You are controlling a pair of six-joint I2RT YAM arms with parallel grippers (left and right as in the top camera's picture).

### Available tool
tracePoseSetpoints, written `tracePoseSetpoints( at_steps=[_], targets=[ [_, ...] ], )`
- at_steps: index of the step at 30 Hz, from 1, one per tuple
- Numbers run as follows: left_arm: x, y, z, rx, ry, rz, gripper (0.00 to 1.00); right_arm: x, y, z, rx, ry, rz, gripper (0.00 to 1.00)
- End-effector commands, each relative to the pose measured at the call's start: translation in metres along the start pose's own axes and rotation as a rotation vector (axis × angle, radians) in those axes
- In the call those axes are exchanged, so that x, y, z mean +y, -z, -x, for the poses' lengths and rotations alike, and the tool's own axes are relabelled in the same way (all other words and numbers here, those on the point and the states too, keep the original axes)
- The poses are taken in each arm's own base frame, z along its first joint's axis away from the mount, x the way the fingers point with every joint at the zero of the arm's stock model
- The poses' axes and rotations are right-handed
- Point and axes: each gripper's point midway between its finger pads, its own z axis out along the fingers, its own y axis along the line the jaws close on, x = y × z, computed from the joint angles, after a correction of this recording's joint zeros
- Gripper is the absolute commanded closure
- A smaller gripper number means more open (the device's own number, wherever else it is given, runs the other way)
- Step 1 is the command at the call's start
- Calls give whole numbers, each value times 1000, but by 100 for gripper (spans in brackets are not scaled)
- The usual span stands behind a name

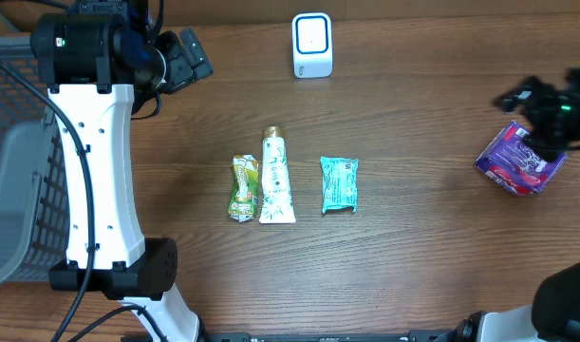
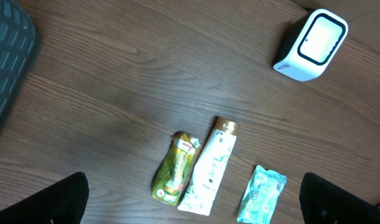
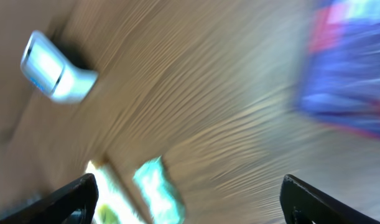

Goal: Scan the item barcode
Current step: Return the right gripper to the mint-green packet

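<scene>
Seen from overhead, a brown wood-grain table (image 1: 432,266) carries a row of three things at its middle: a green foil pouch (image 1: 244,188), a white squeeze tube with a gold cap (image 1: 276,177) touching or just beside it, and a teal plastic packet (image 1: 339,183) a little apart to the right. A small white box-shaped scanner with a blue-edged window (image 1: 311,45) stands at the far edge. The purple plastic-wrapped package (image 1: 520,159) lies on the table at the right, well apart from the scanner. The right gripper (image 1: 536,104) hangs just above and beside it. The left gripper (image 1: 190,55) is at the far left, near a grey mesh basket (image 1: 14,190).

The left wrist view shows its two black fingers (image 2: 53,202) at the bottom corners, spread wide with nothing between them. The pouch, tube and packet lie below, and the scanner stands at the upper right.

The right wrist view is blurred. Its fingers (image 3: 65,199) stand far apart and hold nothing. The purple package is at the upper right, outside the jaws, and the scanner is at the upper left.
</scene>
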Motion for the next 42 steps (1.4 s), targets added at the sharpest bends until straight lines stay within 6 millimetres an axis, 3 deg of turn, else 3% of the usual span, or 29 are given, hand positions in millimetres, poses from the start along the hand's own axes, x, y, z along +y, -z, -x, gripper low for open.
tracePoseSetpoints(
  at_steps=[1,3,4,5,8,9,14,17,22,26,32,37,42],
  targets=[
    [-4,-2,-3,9,-20,-5,0,53,-21,-43,125,170,110,10],
    [-4,-2,-2,8,-20,-5,1,75,-40,-67,170,257,116,17],
    [-4,-2,-2,8,-20,-5,0,85,-54,-81,185,289,110,33],
    [-4,-2,-3,9,-20,-5,0,91,-64,-91,192,295,94,36],
    [-4,-2,-3,9,-20,-5,0,105,-100,-128,214,315,51,41],
    [-4,-2,-2,8,-20,-5,0,113,-116,-151,242,342,61,43],
    [-4,-2,-2,8,-20,-5,0,130,-161,-217,327,322,63,49],
    [-4,-2,-3,9,-20,-5,1,134,-183,-243,364,301,56,49],
    [-4,-2,-3,9,-20,-5,0,132,-207,-270,411,294,27,48],
    [-4,-2,-2,8,-20,-5,0,114,-215,-275,426,287,-48,43],
    [-4,-2,-3,9,-20,-5,0,83,-210,-255,427,258,-149,40],
    [-4,-2,-3,9,-20,-5,0,54,-205,-215,399,292,-193,35],
    [-4,-2,-2,8,-20,-5,0,11,-199,-154,236,321,-352,35]
  ],
)
